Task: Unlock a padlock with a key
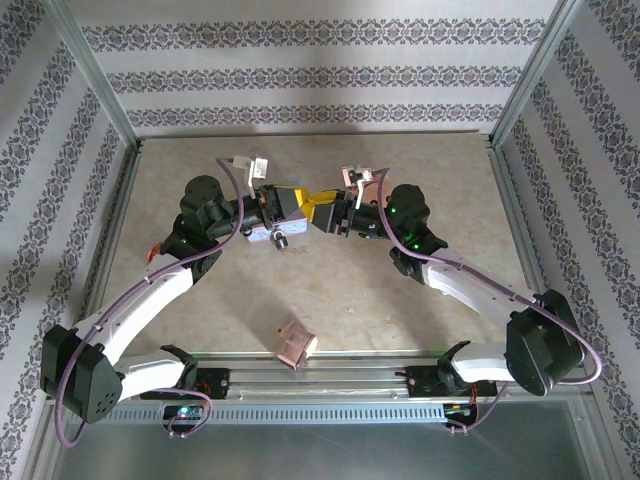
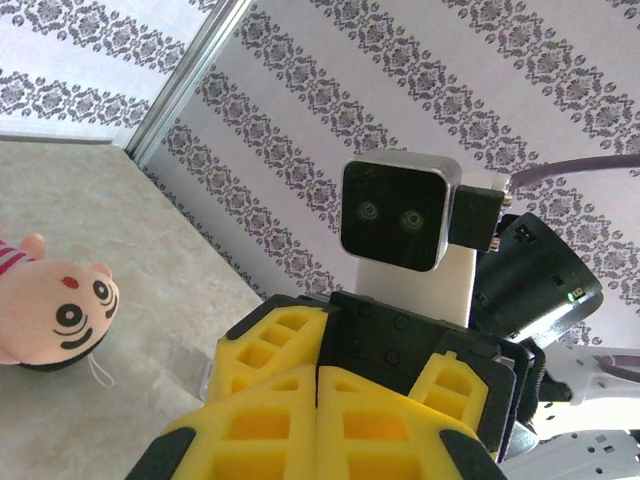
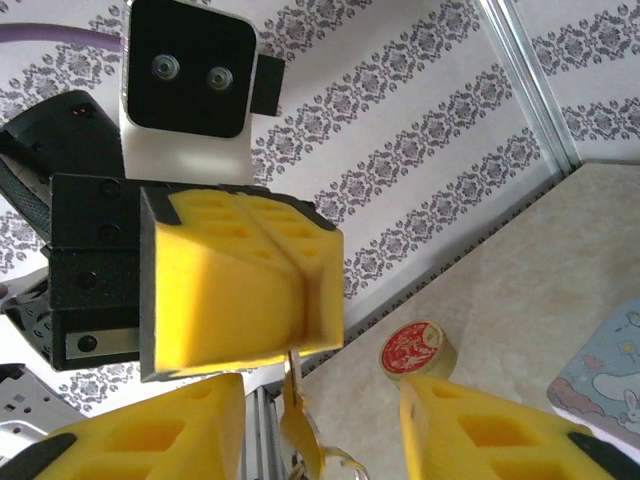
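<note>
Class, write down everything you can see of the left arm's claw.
The left claw has two chunky yellow fingers, foam-like with moulded recesses, on a black body under a white-and-black camera block. The fingers are pressed shut, tips facing the right wrist camera, raised above the table. A thin brass-coloured piece hangs from their seam.

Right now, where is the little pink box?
In the top view the pink box sits at the near edge of the table, about midway between the two arms' bases.
</note>
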Available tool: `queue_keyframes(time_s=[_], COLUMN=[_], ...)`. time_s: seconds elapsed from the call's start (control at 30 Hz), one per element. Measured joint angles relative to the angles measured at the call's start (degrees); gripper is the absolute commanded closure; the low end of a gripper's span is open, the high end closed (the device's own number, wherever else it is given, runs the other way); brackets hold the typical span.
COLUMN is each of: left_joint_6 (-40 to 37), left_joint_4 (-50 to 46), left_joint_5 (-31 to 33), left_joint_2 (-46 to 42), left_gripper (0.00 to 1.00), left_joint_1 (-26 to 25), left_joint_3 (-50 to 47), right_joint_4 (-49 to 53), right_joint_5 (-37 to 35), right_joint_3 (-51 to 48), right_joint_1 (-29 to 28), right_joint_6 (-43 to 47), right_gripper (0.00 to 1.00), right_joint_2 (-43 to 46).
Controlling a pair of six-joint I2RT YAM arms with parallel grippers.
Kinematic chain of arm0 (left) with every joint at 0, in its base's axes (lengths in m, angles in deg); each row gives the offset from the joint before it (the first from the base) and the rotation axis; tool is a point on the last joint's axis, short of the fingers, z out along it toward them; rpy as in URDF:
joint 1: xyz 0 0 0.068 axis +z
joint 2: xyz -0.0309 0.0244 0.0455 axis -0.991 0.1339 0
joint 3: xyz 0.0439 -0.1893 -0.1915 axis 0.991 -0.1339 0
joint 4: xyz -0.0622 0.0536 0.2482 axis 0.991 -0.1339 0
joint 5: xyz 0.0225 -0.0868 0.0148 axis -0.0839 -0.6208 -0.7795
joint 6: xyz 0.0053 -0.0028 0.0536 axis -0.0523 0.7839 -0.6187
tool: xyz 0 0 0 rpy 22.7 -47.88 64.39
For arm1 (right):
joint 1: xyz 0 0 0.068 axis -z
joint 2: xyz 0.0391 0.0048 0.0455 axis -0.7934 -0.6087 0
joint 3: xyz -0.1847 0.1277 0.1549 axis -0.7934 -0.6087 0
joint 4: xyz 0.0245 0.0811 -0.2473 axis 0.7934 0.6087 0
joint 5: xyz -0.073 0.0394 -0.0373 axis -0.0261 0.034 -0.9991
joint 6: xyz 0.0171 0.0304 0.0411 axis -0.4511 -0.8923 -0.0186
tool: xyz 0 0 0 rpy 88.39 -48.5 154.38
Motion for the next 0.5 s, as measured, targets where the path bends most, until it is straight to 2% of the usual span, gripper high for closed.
queue_keyframes(time_s=[0.5], left_joint_6=[0.5], left_joint_4=[1.2], left_joint_5=[1.4], left_joint_2=[0.0], left_gripper=[1.0], left_joint_1=[0.0], left_joint_3=[-0.8], right_joint_4=[-1.6], right_joint_5=[0.4], right_joint_3=[0.1], right_joint_1=[0.0], right_joint_6=[-0.9], right_gripper=[0.63], right_joint_2=[-0.7])
